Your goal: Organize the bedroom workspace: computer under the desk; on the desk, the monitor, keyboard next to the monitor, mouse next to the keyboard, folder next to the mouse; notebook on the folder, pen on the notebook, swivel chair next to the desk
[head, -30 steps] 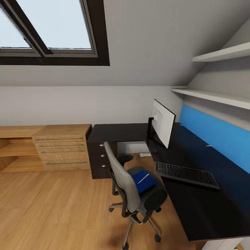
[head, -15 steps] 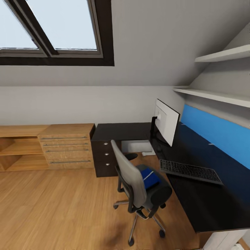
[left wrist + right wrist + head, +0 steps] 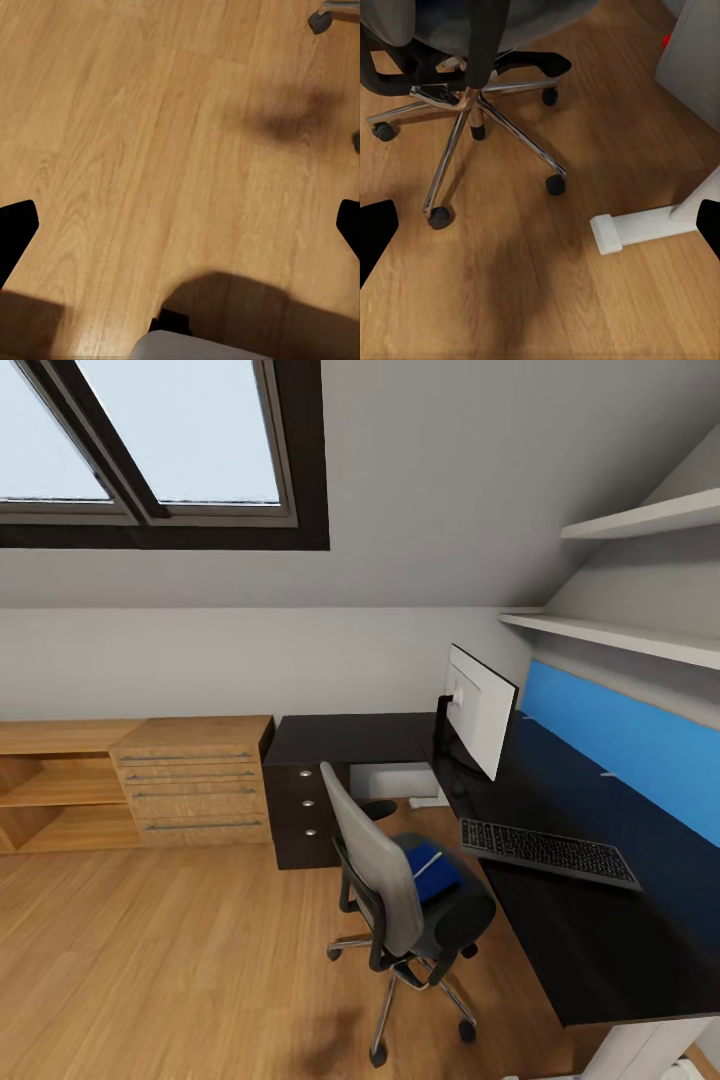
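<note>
The bright-blue flat folder [image 3: 432, 872] lies on the grey upholstered swivel chair [image 3: 385, 870], at 9 o'clock of the glossy black tabletop [image 3: 590, 930]. Nudging its castors risks rolling it away. Both claws spread apart.

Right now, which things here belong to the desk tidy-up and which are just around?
Job: desk, monitor, keyboard, swivel chair, blue folder lying on its seat.
Around: wood cabinet, wall shelves, skylight.
</note>
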Motion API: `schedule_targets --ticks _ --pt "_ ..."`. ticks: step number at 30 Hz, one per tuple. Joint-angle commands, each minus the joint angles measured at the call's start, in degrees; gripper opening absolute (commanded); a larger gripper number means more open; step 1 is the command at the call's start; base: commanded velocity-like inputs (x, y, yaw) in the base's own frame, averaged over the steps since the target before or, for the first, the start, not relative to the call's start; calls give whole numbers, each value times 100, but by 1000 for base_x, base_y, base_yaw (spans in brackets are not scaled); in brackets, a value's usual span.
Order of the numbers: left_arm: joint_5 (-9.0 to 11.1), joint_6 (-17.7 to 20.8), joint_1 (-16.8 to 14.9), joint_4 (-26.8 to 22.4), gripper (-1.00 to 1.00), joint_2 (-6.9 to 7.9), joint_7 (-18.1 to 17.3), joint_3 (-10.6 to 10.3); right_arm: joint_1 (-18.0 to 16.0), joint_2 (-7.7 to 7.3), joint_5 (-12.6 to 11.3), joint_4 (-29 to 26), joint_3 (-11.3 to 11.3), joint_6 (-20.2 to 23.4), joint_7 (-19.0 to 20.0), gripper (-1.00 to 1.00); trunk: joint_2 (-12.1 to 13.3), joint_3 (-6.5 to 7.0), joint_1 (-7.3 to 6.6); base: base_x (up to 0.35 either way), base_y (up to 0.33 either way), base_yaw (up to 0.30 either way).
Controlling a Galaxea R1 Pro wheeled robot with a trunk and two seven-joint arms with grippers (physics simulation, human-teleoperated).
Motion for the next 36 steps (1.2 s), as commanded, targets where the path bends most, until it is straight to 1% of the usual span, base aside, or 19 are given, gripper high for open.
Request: schedule_targets --ticks 1,3,8,10,12,13,14,15,16,19,20,21,23,27,28,29,31,32,36 --pt "8 -15 -2 0 100 -3 -1 3 -4 2 8 3 -2 -13 -18 100 -5 -7 0 0 0 0" --pt "1 -46 -2 -28 100 -45 -8 4 -4 1 8 4 -2 -9 -18 100 -5 -7 0 0 0 0" --pt "-14 -28 -2 -98 100 -26 28 3 -4 1 8 10 -2 -2 -18 100 -5 -7 0 0 0 0" --pt "-14 17 -2 -310 100 -33 204 2 -4 1 8 11 -2 -1 -18 100 -5 -7 0 0 0 0" --pt "-20 218 -2 -705 100 -58 555 -5 -3 1 8 11 -5 0 -18 100 -5 -7 0 0 0 0" --pt "-25 535 -2 -1008 100 -79 815 -11 -2 0 5 11 -6 3 -18 100 -5 -7 0 0 0 0" --pt "-26 767 -2 -1173 100 -90 939 -14 -1 0 3 11 -6 4 -18 100 -5 -7 0 0 0 0" --pt "-28 1353 -2 -1552 100 -113 1172 -17 -1 1 3 12 -7 8 -19 100 -5 -7 0 0 0 0" --pt "-23 2784 -2 -2430 100 -116 1488 -17 -3 -2 1 6 -11 17 -21 100 -5 -7 0 0 0 0" --pt "-15 3792 -2 -3015 100 -104 1597 -12 -4 -5 0 -8 -14 28 -21 100 -5 -7 0 0 0 0" --pt "-8 4269 -2 -3329 100 -101 1638 -6 -11 -6 0 -22 -15 48 -23 100 -5 -7 0 0 0 0" --pt "-4 4569 -2 -3553 100 -107 1661 -4 -40 -5 -1 -37 -15 95 -23 100 -5 -7 0 0 0 0" --pt "0 4851 -2 -3825 100 -114 1681 11 -172 -1 -1 -64 -16 322 -25 100 -5 -7 0 0 0 0" --pt "17 4863 -2 -4078 100 -122 1684 25 -537 2 -1 -80 -17 1103 -26 100 -5 -7 0 0 0 0" --pt "105 4808 -2 -4125 100 -131 1687 27 -721 1 -1 -82 -17 1588 -26 100 -5 -7 0 0 0 0" --pt "151 4789 -1 -4135 100 -132 1688 28 -773 1 -1 -85 -17 1736 -25 100 -5 -7 0 0 0 0" --pt "333 4731 3 -4154 100 -129 1687 29 -911 3 -13 -89 -17 2119 -16 100 -5 -7 0 0 0 0" --pt "748 4633 6 -4170 100 -126 1667 30 -1100 29 -32 -56 -12 2555 3 100 -5 -7 0 0 0 0" --pt "794 4615 6 -4118 100 -126 1673 28 -1120 39 -44 -21 -21 2381 3 100 -5 -7 0 0 0 0"
